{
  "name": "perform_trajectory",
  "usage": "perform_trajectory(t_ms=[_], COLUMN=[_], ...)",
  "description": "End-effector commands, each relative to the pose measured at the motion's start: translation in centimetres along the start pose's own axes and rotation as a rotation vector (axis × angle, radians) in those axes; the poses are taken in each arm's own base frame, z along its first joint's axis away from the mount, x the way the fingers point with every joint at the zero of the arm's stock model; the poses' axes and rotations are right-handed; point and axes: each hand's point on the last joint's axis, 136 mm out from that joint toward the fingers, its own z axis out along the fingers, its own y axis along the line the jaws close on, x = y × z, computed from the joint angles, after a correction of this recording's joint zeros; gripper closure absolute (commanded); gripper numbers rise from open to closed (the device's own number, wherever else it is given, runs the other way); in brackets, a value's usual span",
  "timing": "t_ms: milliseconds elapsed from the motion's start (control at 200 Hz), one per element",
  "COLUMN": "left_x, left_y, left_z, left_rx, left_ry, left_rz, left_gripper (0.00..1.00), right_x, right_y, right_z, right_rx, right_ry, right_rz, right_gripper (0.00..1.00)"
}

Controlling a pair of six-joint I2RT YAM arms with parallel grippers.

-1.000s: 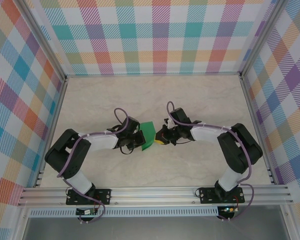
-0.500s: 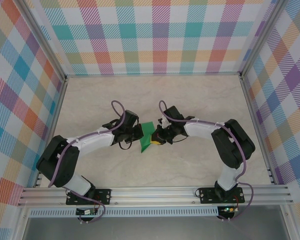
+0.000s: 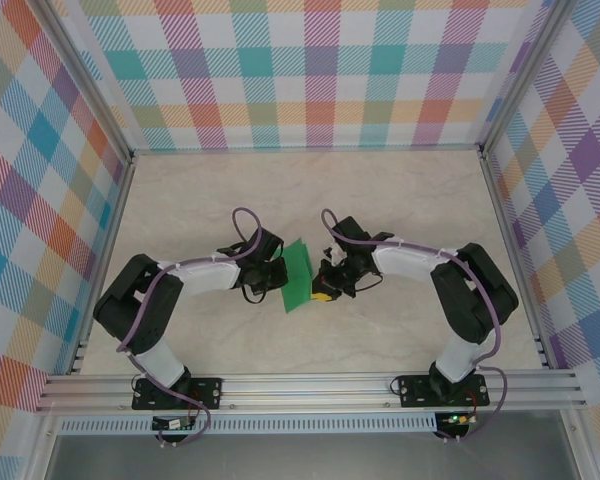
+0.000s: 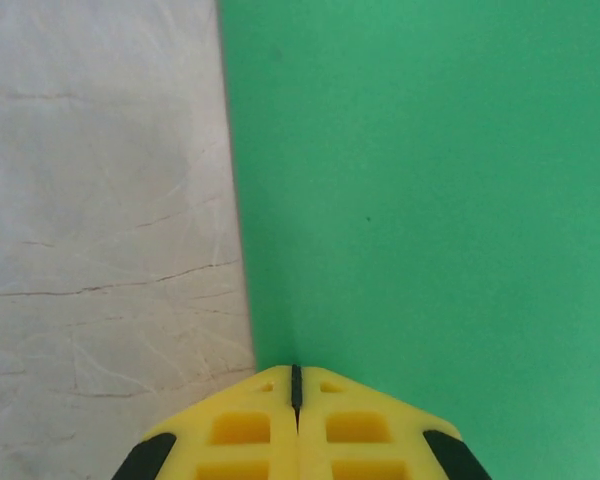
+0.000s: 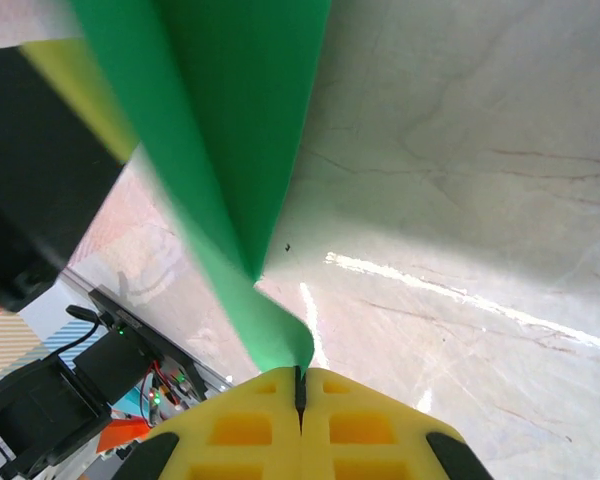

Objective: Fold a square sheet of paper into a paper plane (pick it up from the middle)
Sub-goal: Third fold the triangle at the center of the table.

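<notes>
Sheet of thin bright green square paper [image 3: 298,275] rests on the table between left gripper [image 3: 277,277] and right gripper [image 3: 321,285], left jaws pressing it down, right jaws clenched on a lifted edge, probably steadying a crease.

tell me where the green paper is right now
In the top view the green paper is held near the middle of the table, pressed down by the left gripper on its left and pinched by the right gripper on its right.
</notes>
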Motion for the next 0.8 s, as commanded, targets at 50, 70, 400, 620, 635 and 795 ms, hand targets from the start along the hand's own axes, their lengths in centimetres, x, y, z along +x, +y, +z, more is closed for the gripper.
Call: perform_trajectory(t_ms=[50, 70, 400, 620, 635, 795], left_x=[-0.5, -0.5, 0.0, 2.4, 2.6, 3.2], left_y=[-0.6, -0.6, -4.4, -4.3, -4.3, -3.6], left_z=[0.4, 0.3, -4.0, -3.0, -2.9, -1.9], left_rx=[0.021, 0.02, 0.253, 0.308, 0.309, 0.279], left_ry=[0.006, 0.005, -0.018, 0.051, 0.055, 0.076], left_rz=[0.01, 0.011, 0.025, 0.0, 0.002, 0.003], left_gripper=[1.0, 1.0, 1.0, 1.0, 1.0, 1.0], right_x=[0.5, 0.4, -0.3, -0.4, -0.4, -0.5], right_y=[0.2, 0.3, 0.2, -0.7, -0.6, -0.5], right_z=[-0.4, -0.4, 0.1, 0.2, 0.3, 0.2], right_rx=[0.006, 0.003, 0.024, 0.061, 0.061, 0.059], right_ry=[-0.002, -0.004, -0.001, -0.008, -0.008, -0.013], right_rz=[0.001, 0.001, 0.034, 0.048, 0.047, 0.049], right_gripper=[0.97, 0.97, 0.94, 0.95, 0.95, 0.95])
